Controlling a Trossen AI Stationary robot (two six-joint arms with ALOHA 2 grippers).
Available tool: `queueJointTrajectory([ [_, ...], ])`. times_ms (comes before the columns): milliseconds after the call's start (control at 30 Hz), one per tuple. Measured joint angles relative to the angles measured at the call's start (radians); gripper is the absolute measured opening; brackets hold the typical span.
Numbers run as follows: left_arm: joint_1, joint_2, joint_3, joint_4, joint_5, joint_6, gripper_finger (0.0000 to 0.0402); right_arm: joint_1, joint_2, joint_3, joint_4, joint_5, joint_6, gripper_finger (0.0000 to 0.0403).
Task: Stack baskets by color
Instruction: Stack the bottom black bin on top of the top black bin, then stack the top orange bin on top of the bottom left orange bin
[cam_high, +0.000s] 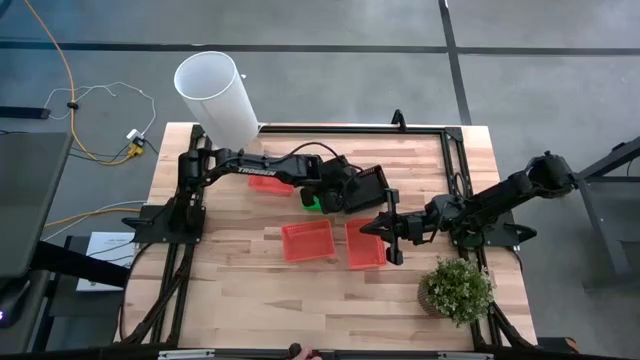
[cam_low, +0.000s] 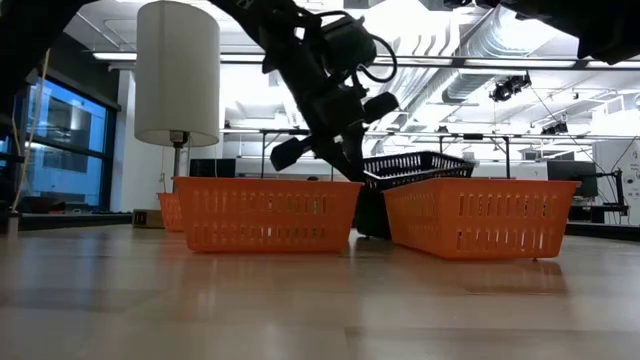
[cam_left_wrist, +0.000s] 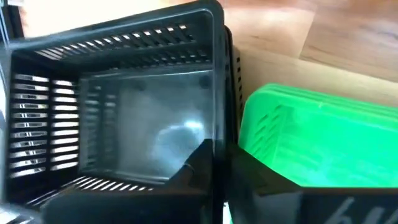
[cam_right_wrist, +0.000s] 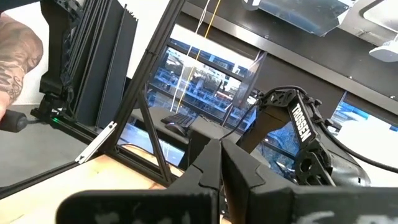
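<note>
A black basket (cam_left_wrist: 124, 118) sits tilted on another black basket (cam_low: 372, 215) at the table's middle, its rim (cam_low: 420, 162) above the red baskets. My left gripper (cam_left_wrist: 221, 171) is shut on its side wall. Right beside it is a stack of green baskets (cam_left_wrist: 323, 143), mostly hidden under my left arm in the high view (cam_high: 312, 203). Two red baskets (cam_high: 307, 241) (cam_high: 365, 246) rest flat on the table nearer the front, and a third red basket (cam_high: 268, 181) lies under my left arm. My right gripper (cam_high: 392, 240) hovers shut and empty over the right red basket. My left gripper pinches the black basket's side wall (cam_left_wrist: 217, 134), the one facing the green stack, with one finger (cam_left_wrist: 196, 165) inside the basket and one (cam_left_wrist: 252, 171) outside. The fingers slant down from the table's left. The basket sits tilted on the black basket below.
A tall white cylinder (cam_high: 218, 95) stands at the far left corner and a small potted plant (cam_high: 457, 288) at the near right. A black metal frame (cam_high: 450, 150) runs along the table's edges. A person's arm (cam_right_wrist: 15, 50) shows beyond the table.
</note>
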Motion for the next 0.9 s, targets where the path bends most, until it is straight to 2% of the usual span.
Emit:
queueJointTrajectory([
  [233,-0.003,-0.001,0.002,0.003,0.000,-0.007,0.0088,0.000,0.000,0.000,0.000,0.004,0.000,0.0000],
  [367,-0.005,-0.001,0.002,0.015,-0.009,-0.029,0.0134,0.000,0.000,0.000,0.000,0.047,0.000,0.0000],
  [500,-0.016,-0.001,0.017,0.020,-0.110,-0.076,0.0170,0.000,0.000,0.000,0.000,0.058,0.000,0.0000],
  [633,-0.027,-0.001,0.058,0.022,-0.226,-0.139,0.0190,0.000,0.000,0.000,0.000,0.057,-0.001,0.0000],
  [900,-0.047,-0.001,0.172,-0.011,-0.284,-0.271,0.0195,0.000,0.000,0.000,0.001,0.056,-0.003,0.0000],
])
